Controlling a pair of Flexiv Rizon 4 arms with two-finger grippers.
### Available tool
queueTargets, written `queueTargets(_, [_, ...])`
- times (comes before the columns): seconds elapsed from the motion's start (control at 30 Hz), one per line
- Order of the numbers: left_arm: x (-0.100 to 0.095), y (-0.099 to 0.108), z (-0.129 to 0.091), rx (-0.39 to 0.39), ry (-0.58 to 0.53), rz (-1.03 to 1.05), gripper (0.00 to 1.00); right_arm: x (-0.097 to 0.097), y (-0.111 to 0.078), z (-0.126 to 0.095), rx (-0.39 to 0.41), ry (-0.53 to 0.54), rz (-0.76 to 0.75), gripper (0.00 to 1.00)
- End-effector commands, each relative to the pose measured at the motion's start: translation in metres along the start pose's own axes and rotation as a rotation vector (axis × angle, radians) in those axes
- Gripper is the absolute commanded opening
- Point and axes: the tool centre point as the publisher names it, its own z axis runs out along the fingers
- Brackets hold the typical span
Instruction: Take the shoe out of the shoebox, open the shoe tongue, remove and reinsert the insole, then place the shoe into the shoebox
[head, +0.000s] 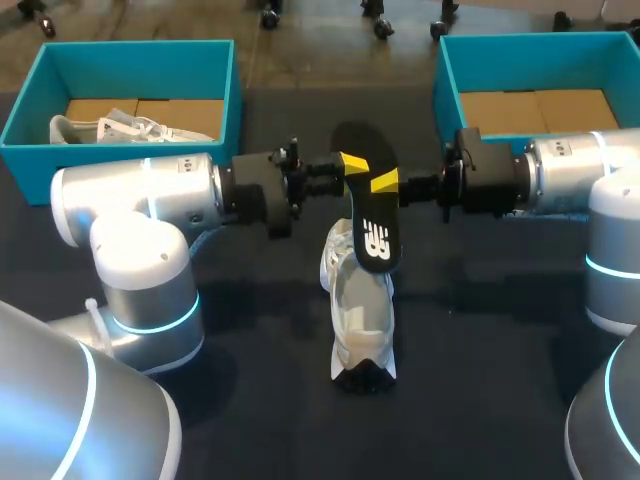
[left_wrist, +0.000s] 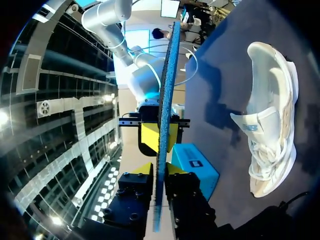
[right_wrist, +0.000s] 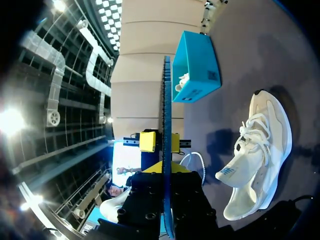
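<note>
The left end effector (head: 352, 165) and the right end effector (head: 388, 182) are both closed on the insole (head: 372, 228), above the shoe (head: 362, 310) on the surface (head: 480, 380). Removal seems done; reinserting needs the insole aimed into the shoe opening.

Shoe (head: 362, 320): white mesh cloth, smooth sheeny panels. Insole (head: 378, 240): matt black top, rough blue underside. Left shoebox (head: 222, 90), right shoebox (head: 447, 85): smooth teal walls, brown cardboard floors.

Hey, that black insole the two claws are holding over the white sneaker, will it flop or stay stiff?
The thin black insole probably flexes a little yet holds shape: edge-on it runs straight past the left claw and right claw. Being so thin, it is likely light and could slip if either lets go.
</note>
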Motion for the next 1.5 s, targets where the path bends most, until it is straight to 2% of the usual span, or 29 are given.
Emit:
queueTargets(0.03, [0.000, 0.002, 0.004, -0.001, 0.008, 0.002, 0.00, -0.001, 0.000, 0.002, -0.001, 0.000, 0.000, 0.00])
queueTargets(0.3, [0.000, -0.001, 0.008, 0.018, 0.018, 0.012, 0.00, -0.001, 0.000, 0.002, -0.001, 0.000, 0.000, 0.00])
queueTargets(0.33, [0.000, -0.001, 0.008, 0.019, 0.019, 0.015, 0.00, -0.001, 0.000, 0.002, -0.001, 0.000, 0.000, 0.42])
queueTargets(0.37, [-0.001, -0.002, 0.006, 0.020, 0.022, 0.018, 0.00, 0.002, -0.001, -0.003, -0.001, -0.007, -0.019, 1.00])
queueTargets(0.47, [0.001, -0.005, 0.000, 0.025, 0.042, 0.026, 0.00, 0.007, -0.006, -0.016, -0.005, -0.043, -0.059, 1.00])
queueTargets(0.77, [0.016, -0.018, -0.027, 0.038, 0.108, -0.013, 0.00, 0.021, -0.024, -0.067, 0.065, -0.206, -0.191, 1.00])
queueTargets(0.83, [0.016, -0.021, -0.033, 0.070, 0.124, -0.058, 0.00, 0.026, -0.028, -0.080, 0.078, -0.235, -0.245, 1.00])
queueTargets(0.87, [0.016, -0.023, -0.036, 0.092, 0.142, -0.084, 0.00, 0.027, -0.029, -0.086, 0.113, -0.243, -0.263, 1.00])
queueTargets(0.93, [0.016, -0.027, -0.040, 0.105, 0.157, -0.096, 0.00, 0.027, -0.029, -0.086, 0.113, -0.243, -0.263, 1.00])
queueTargets(0.97, [0.013, -0.030, -0.045, 0.069, 0.159, -0.059, 0.00, 0.027, -0.029, -0.086, 0.113, -0.243, -0.263, 1.00])
queueTargets(1.27, [0.013, -0.030, -0.045, 0.069, 0.159, -0.059, 0.00, 0.027, -0.029, -0.086, 0.113, -0.243, -0.263, 1.00])
queueTargets(1.3, [0.015, -0.036, -0.041, 0.078, 0.167, -0.078, 0.00, 0.027, -0.029, -0.086, 0.113, -0.243, -0.263, 1.00])
queueTargets(1.37, [0.016, -0.048, -0.041, 0.101, 0.176, -0.078, 0.00, 0.034, -0.031, -0.087, 0.207, -0.329, -0.403, 1.00])
queueTargets(1.47, [0.014, -0.058, -0.048, 0.134, 0.214, -0.123, 0.00, 0.037, -0.041, -0.094, 0.302, -0.454, -0.573, 1.00])
queueTargets(1.5, [0.013, -0.061, -0.051, 0.176, 0.232, -0.179, 0.00, 0.037, -0.045, -0.097, 0.325, -0.505, -0.603, 1.00])
